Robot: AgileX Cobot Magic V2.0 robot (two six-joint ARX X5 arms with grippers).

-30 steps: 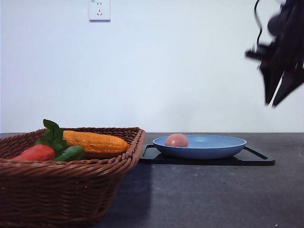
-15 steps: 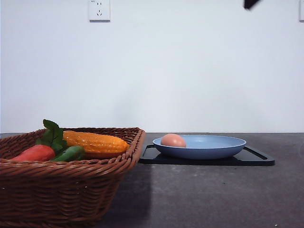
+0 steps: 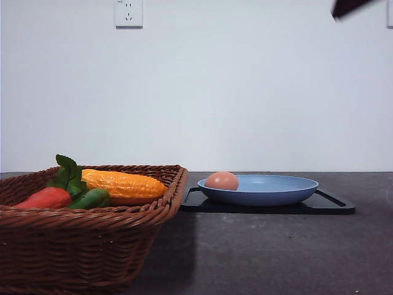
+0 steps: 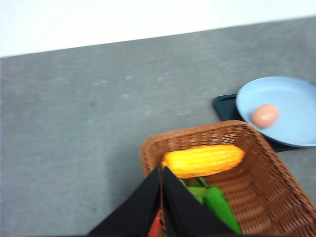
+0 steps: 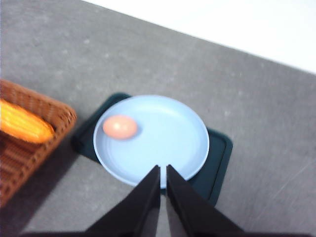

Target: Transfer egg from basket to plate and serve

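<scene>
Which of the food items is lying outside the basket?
The egg: it lies alone on the light-blue plate, while the corn, carrot and green vegetable are in the basket.

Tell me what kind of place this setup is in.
Probably an indoor test bench rather than a kitchen: a bare grey tabletop against a blank white wall with a wall socket, and staged props, a wicker basket of toy-like vegetables and an egg on a blue plate.

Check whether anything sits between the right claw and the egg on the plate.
Nothing visible does. In the right wrist view the right claw, its jaws together, hangs above the near rim of the plate, and the egg lies uncovered on the plate's basket-side part, with only bare plate between them.
</scene>
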